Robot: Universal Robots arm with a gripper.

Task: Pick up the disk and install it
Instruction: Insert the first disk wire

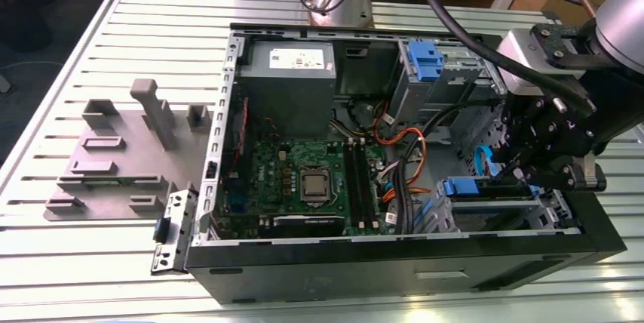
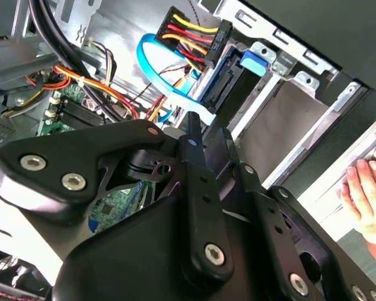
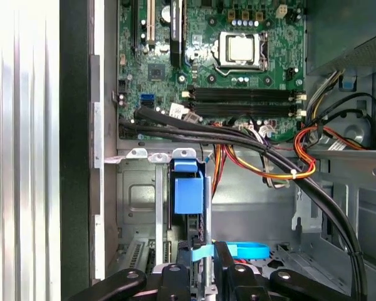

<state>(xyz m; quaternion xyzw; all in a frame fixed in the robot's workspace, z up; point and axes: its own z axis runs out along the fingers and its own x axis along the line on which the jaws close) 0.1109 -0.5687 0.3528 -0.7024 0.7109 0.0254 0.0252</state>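
The disk (image 1: 493,192) sits edge-up in the drive bay at the case's front corner, on the exterior view's right, with its blue end tab (image 1: 461,186) facing the motherboard. In the first wrist view the disk's blue tab (image 3: 188,191) shows in the bay slot. My gripper (image 1: 525,179) hangs right over the bay. Its black fingers (image 3: 175,276) stand close together at the disk's end away from the tab, and I see nothing held between them. In the second wrist view the gripper (image 2: 203,135) points at the disk (image 2: 235,94) beside a blue flat cable (image 2: 163,81).
The open computer case (image 1: 403,263) lies on a slatted metal table. Inside are the motherboard (image 1: 312,179), a grey box with a white sticker (image 1: 286,74), a blue bracket (image 1: 423,59) and cable bundles (image 3: 269,157). A grey fixture (image 1: 121,149) lies beside the case. A hand (image 2: 363,188) rests nearby.
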